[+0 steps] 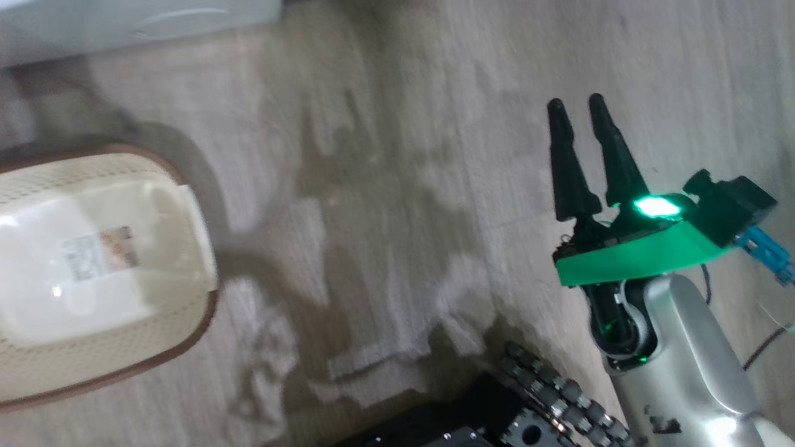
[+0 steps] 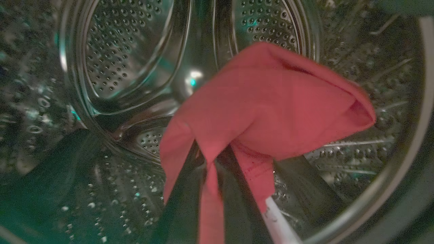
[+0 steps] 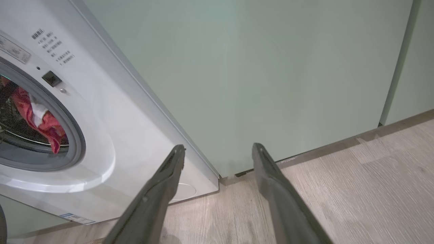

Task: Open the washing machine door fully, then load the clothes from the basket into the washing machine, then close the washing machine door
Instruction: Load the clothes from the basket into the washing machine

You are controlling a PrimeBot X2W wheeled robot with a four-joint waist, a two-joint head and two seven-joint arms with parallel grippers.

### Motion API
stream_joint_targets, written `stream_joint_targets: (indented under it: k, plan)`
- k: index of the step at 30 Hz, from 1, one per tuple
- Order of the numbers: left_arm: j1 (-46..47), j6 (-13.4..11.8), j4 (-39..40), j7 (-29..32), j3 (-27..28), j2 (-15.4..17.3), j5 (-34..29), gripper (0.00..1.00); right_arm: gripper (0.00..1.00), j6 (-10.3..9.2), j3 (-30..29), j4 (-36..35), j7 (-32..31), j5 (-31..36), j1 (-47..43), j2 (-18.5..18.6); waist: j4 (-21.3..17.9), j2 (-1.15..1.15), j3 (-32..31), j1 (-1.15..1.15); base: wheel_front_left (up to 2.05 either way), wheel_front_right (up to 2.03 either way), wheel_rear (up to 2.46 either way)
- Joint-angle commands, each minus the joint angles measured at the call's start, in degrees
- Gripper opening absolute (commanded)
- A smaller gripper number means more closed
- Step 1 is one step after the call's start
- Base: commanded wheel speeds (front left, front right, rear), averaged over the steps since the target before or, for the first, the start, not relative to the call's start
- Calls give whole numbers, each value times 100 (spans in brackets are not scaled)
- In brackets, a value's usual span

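The left hand is inside the steel drum of the washing machine. Its two dark fingers are clenched on the red garment, which folds over the fingertips and hangs down on both sides of them. A white strip hangs at the lower end of the cloth. I cannot tell if it is a tag or the thin white garment. From the right wrist view, red and white cloth is seen through the round opening, inside the grey gasket.

The right hand is released, with its fingers wide apart and nothing between them. It hangs over the wooden floor, in front of the green cabinet and to the side of the machine.

The basket stands on the floor near the foot of the machine. Its bottom with the label looks bare, though this picture is blurred.

I judge that the step in hand is to drop the garment in the drum. To do it well, the left hand should open fully while it is deep inside, so that the cloth falls on the drum wall and not on the gasket. The cloth is wrapped around the fingers, so it may cling to them. The hand should therefore come out slowly and straight, and no cloth should lie over the opening's lower edge when the door is closed.
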State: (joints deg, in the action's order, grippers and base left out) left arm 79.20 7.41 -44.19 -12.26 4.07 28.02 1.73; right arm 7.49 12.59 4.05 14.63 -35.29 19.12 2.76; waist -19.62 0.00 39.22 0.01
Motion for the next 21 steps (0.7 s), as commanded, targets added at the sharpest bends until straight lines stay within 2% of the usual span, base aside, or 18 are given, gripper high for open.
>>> stream_joint_targets:
  k: [1,7,12,17,21]
  plan:
    - [463,-12,24,65,61,460,-44,0,100,0,191,-191,37,-88,3,11,-364,0,359,-1,0,0,0]
    - [1647,-159,-703,171,-186,883,-374,0,100,0,405,-223,37,-363,96,11,-701,0,630,-1,0,0,0]
    - [2053,-219,-1135,135,-456,916,-604,0,100,0,505,-218,37,-460,101,11,-799,0,709,-1,0,0,0]
    - [2266,-438,-1665,76,-563,914,-686,0,100,0,582,-228,37,-539,150,11,-869,0,786,-1,0,0,0]
    - [2396,-488,-1950,32,-707,952,-783,0,100,0,611,-261,37,-580,188,11,-943,0,842,-1,0,0,0]
